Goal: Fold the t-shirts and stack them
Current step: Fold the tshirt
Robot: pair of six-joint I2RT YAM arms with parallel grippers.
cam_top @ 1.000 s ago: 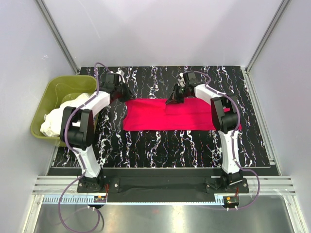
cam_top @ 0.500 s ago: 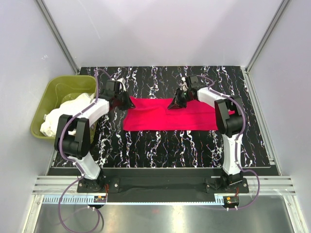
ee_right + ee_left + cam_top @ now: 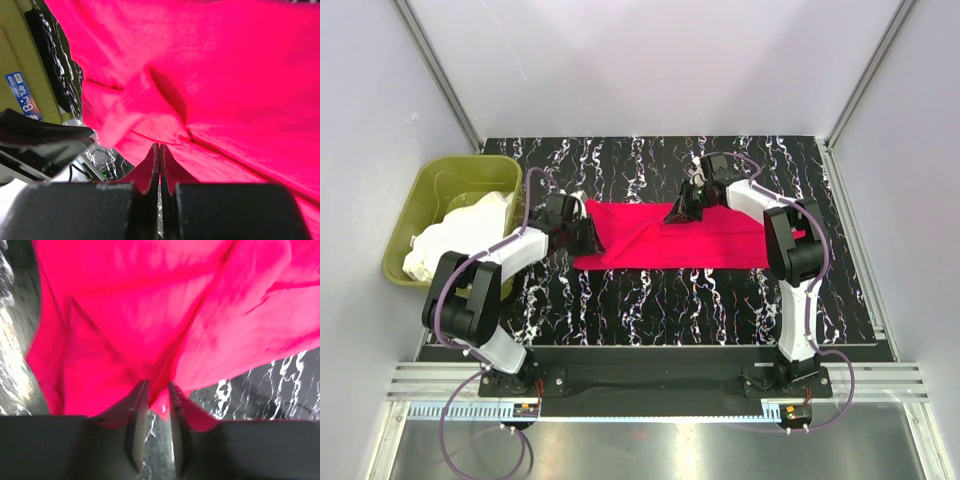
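We note the red t-shirt (image 3: pixel 710 245) lying as a long band across the black marbled table (image 3: pixel 650 295). The right gripper (image 3: pixel 678 214) is closed, pinching up a peak of red cloth near the shirt's middle. The left gripper (image 3: pixel 588 238) is at the shirt's left end, jaws slightly parted, cloth beneath their tips. White t-shirts (image 3: pixel 460 225) are heaped in the olive-green tub (image 3: pixel 405 225) at left.

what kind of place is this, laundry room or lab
Probably a robotics lab test cell, not a home: left arm and right arm bolted at the edge of a black marbled table, plain white panels in metal framing around it, a red t-shirt as the work piece.
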